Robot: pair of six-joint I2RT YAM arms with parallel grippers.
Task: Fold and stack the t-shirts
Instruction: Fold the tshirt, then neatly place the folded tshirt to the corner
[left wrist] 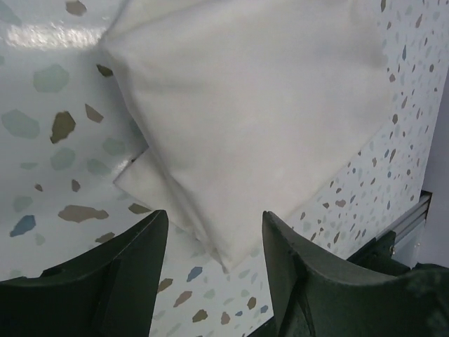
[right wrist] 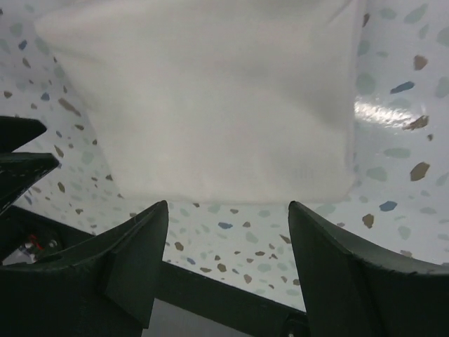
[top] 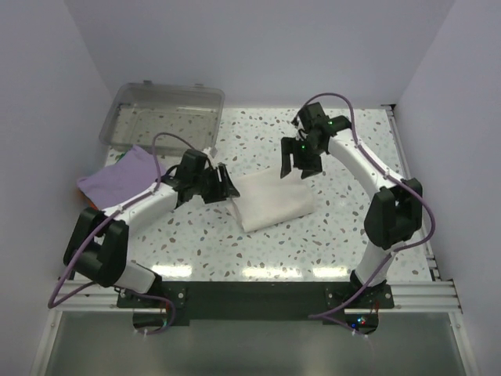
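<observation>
– Cream-white shirt (top: 274, 202): where does it sit?

– It lies folded into a compact block in the middle of the speckled surface (top: 258, 251), between your two arms.

– And my left fingers (top: 223, 188)?

– They are spread apart, right at the block's left edge. Your left wrist view shows one folded corner of the shirt pointing down into the gap between them. A lower layer of cloth pokes out beside that corner. Nothing is pinched, and I cannot tell whether either finger touches the cloth.

– My right fingers (top: 298, 165)?

– They are also spread wide and hold nothing. They hang by the far edge of the block, and in your right wrist view the shirt's straight edge lies just beyond the tips.

– The purple shirt (top: 121, 174)?

– It lies loosely at the left of the surface, well apart from the white one. Your left arm crosses in front of its right side. Its far corner reaches the near rim of the clear bin (top: 164, 113), though I cannot tell whether they touch.
</observation>
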